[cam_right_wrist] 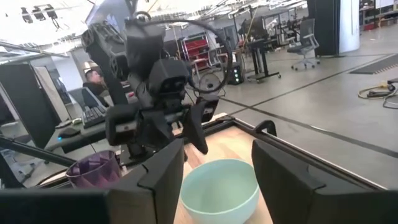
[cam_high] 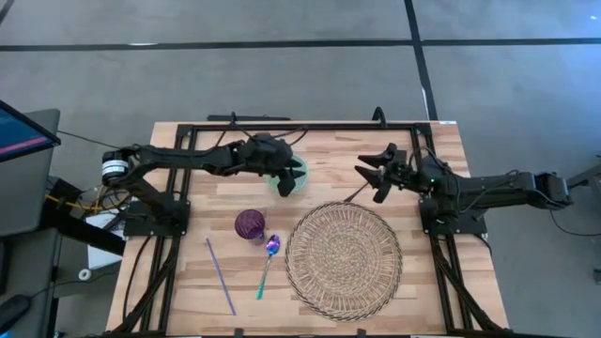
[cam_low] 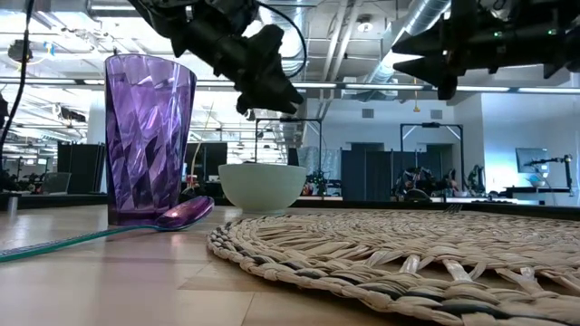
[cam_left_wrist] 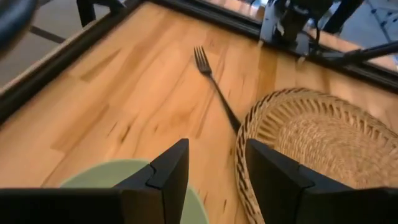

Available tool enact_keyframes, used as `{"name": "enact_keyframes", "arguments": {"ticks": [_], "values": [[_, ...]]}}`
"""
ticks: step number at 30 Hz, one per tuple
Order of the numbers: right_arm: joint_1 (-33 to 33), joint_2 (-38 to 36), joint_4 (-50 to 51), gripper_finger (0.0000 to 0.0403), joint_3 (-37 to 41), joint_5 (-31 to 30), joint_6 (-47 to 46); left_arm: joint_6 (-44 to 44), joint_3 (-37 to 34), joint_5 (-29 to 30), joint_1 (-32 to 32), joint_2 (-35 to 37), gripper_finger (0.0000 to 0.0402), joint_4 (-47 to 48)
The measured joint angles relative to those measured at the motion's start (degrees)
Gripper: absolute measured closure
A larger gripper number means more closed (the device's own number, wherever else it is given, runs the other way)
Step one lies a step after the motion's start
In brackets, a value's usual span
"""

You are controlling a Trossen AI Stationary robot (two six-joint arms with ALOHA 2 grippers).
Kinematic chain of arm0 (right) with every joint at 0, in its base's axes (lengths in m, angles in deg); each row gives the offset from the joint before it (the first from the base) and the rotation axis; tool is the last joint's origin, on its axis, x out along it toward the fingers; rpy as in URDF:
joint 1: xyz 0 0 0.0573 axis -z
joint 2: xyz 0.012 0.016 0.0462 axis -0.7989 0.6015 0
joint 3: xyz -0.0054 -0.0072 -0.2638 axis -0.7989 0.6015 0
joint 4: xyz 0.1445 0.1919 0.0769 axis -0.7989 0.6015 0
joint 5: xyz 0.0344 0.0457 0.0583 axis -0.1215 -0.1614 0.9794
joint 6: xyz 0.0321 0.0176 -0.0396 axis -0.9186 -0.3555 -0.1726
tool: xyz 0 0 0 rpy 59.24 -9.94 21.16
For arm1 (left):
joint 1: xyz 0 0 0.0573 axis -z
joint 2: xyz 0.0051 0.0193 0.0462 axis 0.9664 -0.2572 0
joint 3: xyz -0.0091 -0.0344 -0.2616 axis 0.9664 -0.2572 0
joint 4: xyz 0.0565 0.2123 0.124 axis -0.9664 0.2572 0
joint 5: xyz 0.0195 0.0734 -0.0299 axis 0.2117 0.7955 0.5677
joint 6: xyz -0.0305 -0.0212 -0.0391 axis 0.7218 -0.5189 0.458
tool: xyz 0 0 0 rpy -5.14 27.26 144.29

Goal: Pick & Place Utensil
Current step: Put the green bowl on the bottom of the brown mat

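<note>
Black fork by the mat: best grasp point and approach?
Grip the fork mid-handle, coming straight down with fingers across the shaft. It lies flat on the table, tines away from the woven mat; the handle end meets the mat's rim, so the bare middle looks clearest.

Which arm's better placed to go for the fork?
Right, probably. Its tool hangs open just above the black fork near the woven mat's edge. The left tool, also open, sits over the green bowl, farther away.

Bright even overhead light, soft shadows, ceiling-lamp glare, blurred woven mat (cam_low: 435, 263) foreground.
</note>
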Motion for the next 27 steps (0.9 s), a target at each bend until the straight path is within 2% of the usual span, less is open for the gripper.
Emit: {"name": "enact_keyframes", "arguments": {"ticks": [8,15,19,27], "values": [[0.5,0.5,0.0,0.0220,-0.8,0.0,0.0,0.0,1.1,-0.1,1.5,-2.1,0.0252,5.5],[1.1,0.5,0.1,0.0220,-0.8,0.0,0.0,-0.6,-0.2,0.1,3.0,-7.5,0.0262,5.3],[1.1,0.5,0.1,0.0223,-0.8,0.0,0.0,-1.3,-0.2,2.4,3.0,-9.9,0.0269,4.8],[1.1,0.5,0.4,0.0223,-0.8,0.0,0.0,-2.9,-0.3,4.1,2.5,-11.7,0.0285,5.0]]}}
